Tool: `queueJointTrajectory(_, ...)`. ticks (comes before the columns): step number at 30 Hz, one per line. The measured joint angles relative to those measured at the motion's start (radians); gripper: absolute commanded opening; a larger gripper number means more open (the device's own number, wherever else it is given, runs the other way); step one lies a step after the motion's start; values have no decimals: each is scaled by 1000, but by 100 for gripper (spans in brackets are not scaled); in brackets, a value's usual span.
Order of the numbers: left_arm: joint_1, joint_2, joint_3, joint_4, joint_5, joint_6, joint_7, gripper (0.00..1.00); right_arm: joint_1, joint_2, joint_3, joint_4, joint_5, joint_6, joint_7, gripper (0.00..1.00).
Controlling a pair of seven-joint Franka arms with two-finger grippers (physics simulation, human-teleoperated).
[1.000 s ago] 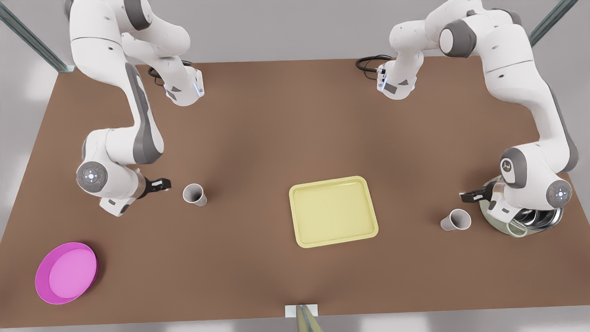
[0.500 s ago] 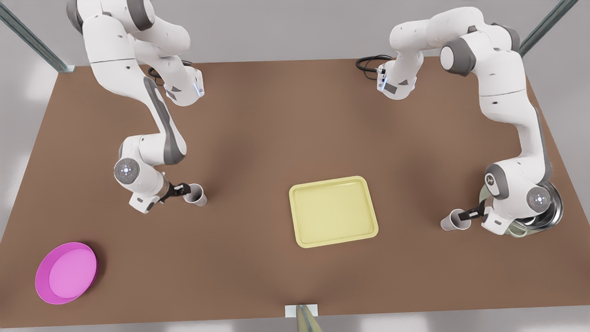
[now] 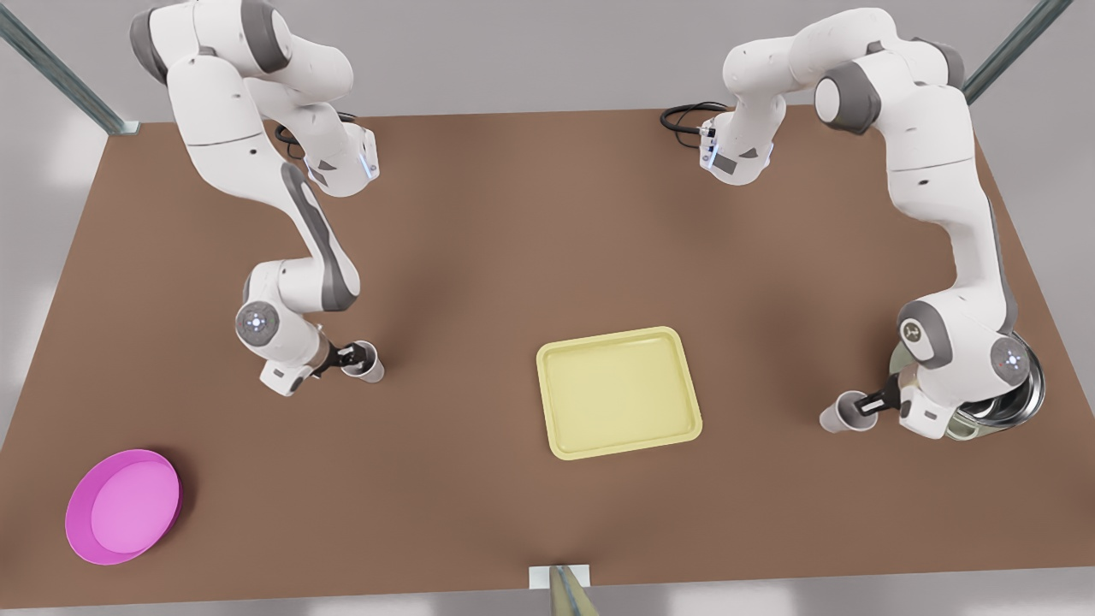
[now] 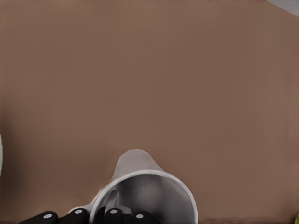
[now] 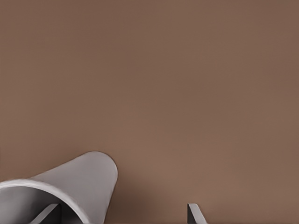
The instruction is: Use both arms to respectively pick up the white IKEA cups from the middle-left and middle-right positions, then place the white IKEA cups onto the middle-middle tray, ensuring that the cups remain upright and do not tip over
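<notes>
Left gripper (image 3: 866,402) has reached the small white tapered cup (image 3: 838,417) at the front view's right; grip unreadable. Right gripper (image 3: 349,355), spread, now straddles the other white cup (image 3: 368,364). Both upright, not yet on the flat pale yellow rimmed tray (image 3: 620,392); lift pending.

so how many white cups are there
2. One cup at the front view's left, at one arm's gripper; the second cup at its right, at the other gripper.
</notes>
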Motion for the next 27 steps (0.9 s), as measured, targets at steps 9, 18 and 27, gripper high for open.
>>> queueJointTrajectory(9, -280, -9, -272, 43, 150, -75, -193, 22, 26, 25, 0, 32, 11, 8, -10, 22)
queueJointTrajectory(18, -301, 83, -300, 24, 190, 54, -404, 23, 248, 110, -1, 350, 82, -22, 6, 21)
queueJointTrajectory(27, -300, 91, -300, 23, 160, 109, -493, 100, 542, 448, -10, 857, 95, -79, 255, 21)
